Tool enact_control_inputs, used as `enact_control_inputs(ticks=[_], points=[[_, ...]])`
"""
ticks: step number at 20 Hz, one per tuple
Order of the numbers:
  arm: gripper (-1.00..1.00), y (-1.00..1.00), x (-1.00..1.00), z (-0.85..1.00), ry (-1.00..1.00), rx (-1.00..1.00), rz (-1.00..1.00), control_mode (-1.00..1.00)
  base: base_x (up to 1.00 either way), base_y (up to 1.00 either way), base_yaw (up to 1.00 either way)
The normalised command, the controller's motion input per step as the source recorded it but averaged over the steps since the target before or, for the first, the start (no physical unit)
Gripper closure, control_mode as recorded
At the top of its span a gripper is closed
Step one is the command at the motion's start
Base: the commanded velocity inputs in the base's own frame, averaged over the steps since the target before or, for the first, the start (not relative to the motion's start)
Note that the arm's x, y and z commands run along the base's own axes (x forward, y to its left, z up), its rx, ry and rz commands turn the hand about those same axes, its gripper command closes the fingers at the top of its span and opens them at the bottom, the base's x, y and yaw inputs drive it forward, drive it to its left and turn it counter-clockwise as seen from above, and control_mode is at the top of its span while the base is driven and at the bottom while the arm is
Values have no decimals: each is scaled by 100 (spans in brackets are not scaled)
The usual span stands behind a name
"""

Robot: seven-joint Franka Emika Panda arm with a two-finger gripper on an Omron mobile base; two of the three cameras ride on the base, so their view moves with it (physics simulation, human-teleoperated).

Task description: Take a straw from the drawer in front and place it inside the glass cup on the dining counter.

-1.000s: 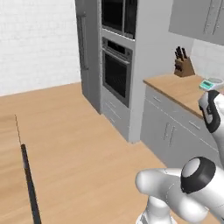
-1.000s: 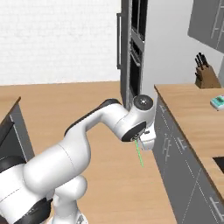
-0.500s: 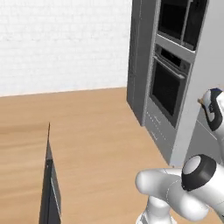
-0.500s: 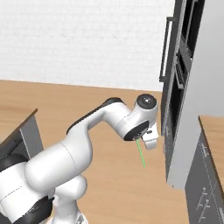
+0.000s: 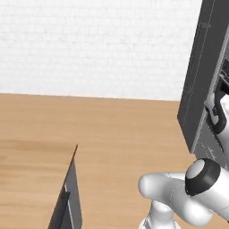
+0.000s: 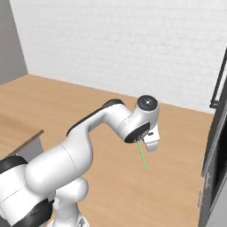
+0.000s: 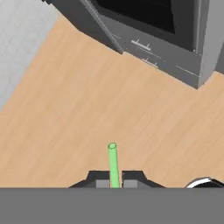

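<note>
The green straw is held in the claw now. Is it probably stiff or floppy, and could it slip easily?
The straw probably is stiff: it hangs as one straight line below the claw, without bending. It looks very thin and hollow in the hand view, so likely light. Its smooth, round surface might slip or swing, since the claw grips one end.

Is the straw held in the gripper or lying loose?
Held: the straw hangs from the gripper, and sticks out between its fingertips in the hand view.
</note>
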Motion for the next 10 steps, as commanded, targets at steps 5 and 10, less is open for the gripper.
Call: enact_control_inputs(ticks=[5, 10], points=[[100, 0, 0, 0, 0, 0, 0, 100, 100, -26, 48], [100, 0, 0, 0, 0, 0, 0, 100, 100, -25, 49]])
